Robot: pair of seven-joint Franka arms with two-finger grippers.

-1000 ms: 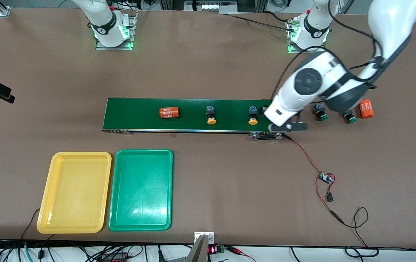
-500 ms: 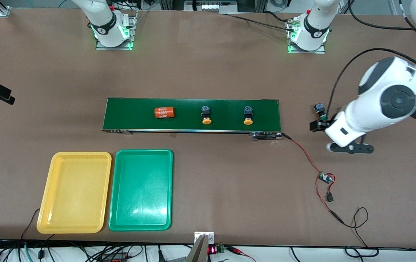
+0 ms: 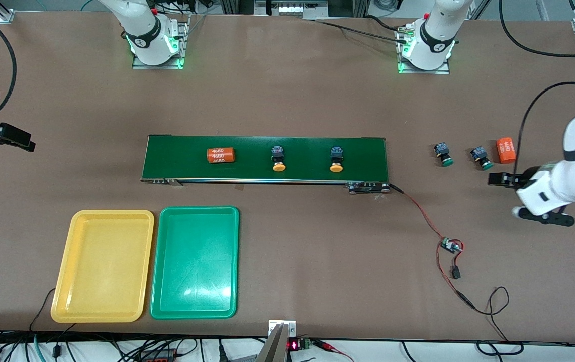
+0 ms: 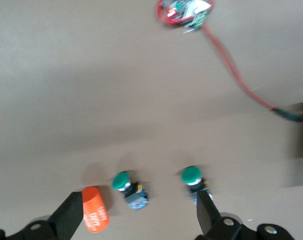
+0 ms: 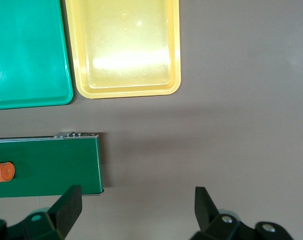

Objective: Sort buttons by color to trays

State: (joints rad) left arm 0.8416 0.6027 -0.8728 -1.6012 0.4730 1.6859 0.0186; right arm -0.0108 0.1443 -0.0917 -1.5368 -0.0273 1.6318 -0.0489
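My left gripper [image 4: 136, 220]: fingers spread wide and holding nothing, up over bare table at the left arm's end, close to the two green buttons.
My right gripper [image 5: 136, 212]: fingers also wide apart and empty, over the table by the right arm's end of the belt [image 3: 262, 158].
Green buttons: two, one [image 3: 444, 154] and the other [image 3: 482, 158], lie on the table past the belt's end, side by side but apart.
Yellow buttons: two, one [image 3: 277, 158] and the other [image 3: 336, 159], sit on the belt, well apart.
Trays: the yellow tray [image 3: 102, 265] and the green tray [image 3: 195, 262] lie side by side, nearer the front camera than the belt; both look empty.
Risk, wrong pick: an orange cylinder [image 3: 505, 150] lies just beside one green button; I could close on it or knock it.
Risk, slip: the buttons lie on their sides, so my fingers may roll one away.
Risk, snag: the red wire [image 3: 420, 213] runs from the belt toward the front camera and could catch on a low carry.
Risk, mix-up: a second orange cylinder [image 3: 220, 155] rides the belt with the yellow buttons.
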